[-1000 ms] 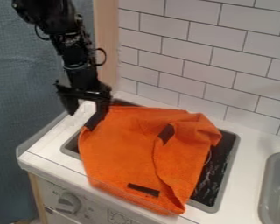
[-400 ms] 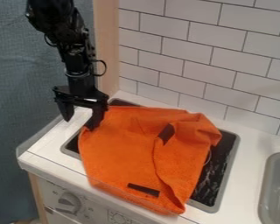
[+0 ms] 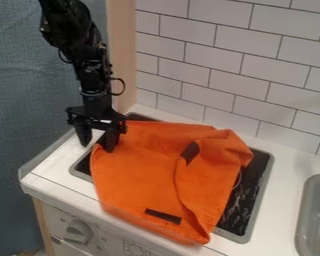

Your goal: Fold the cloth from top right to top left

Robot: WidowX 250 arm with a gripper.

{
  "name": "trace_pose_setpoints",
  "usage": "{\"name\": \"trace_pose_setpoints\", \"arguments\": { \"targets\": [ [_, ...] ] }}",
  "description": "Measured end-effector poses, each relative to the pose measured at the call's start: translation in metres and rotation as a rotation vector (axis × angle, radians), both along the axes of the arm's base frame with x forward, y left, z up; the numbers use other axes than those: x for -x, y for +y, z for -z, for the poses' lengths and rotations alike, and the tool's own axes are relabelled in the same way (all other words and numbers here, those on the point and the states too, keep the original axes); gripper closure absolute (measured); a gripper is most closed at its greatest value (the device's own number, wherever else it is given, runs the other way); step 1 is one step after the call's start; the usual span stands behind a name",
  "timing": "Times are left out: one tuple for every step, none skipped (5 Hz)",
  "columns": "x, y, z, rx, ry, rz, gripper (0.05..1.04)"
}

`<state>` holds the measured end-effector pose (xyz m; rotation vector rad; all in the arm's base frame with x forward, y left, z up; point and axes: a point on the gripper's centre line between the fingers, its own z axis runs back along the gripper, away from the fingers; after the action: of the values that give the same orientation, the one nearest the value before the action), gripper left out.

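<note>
Cloth: an orange cloth (image 3: 146, 170) is seen spread in a rough four-sided shape, its left part lying fairly flat, its right part rumpled.
Colour: a bright orange is shown throughout, deepened to a redder shade in the creases.
Dark patches: two narrow, dark patches are borne by the cloth, one (image 3: 189, 153) slanted by the upper right folds, the other (image 3: 163, 216) near the lower edge.
Folds: the upper right corner is bunched and raised; from there a long, loose fold is carried down to the lower right tip.
Edges: the upper edge is slightly wavy, the left edge gently bowed.
Place: most of the dark stovetop (image 3: 244, 210) is covered by the cloth, and its lower end is draped over the front edge of the white counter (image 3: 62, 175).
Gripper: the black gripper (image 3: 97, 147) is held open at the cloth's upper left corner, its fingers spread apart; one is set over the corner, the other is held outside it, to the left. Whether the cloth is touched cannot be told.
Right side: a grey sink (image 3: 309, 212) is set into the counter.
</note>
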<state>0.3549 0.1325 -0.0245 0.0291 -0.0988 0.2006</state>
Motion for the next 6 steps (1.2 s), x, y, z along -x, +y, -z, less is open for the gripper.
{"name": "trace_pose_setpoints", "arguments": {
  "targets": [
    [-0.002, 0.002, 0.0, -0.01, -0.011, -0.005, 0.683],
    [-0.002, 0.002, 0.0, -0.014, -0.015, -0.011, 0.875],
    [-0.002, 0.003, 0.0, -0.015, -0.014, -0.016, 0.99],
    [0.0, 0.002, -0.001, -0.01, -0.015, -0.021, 1.02],
    [0.003, 0.002, -0.007, -0.03, 0.0, -0.044, 1.021],
    [-0.007, -0.019, -0.038, 0.043, -0.067, -0.024, 1.021]
  ]
}}
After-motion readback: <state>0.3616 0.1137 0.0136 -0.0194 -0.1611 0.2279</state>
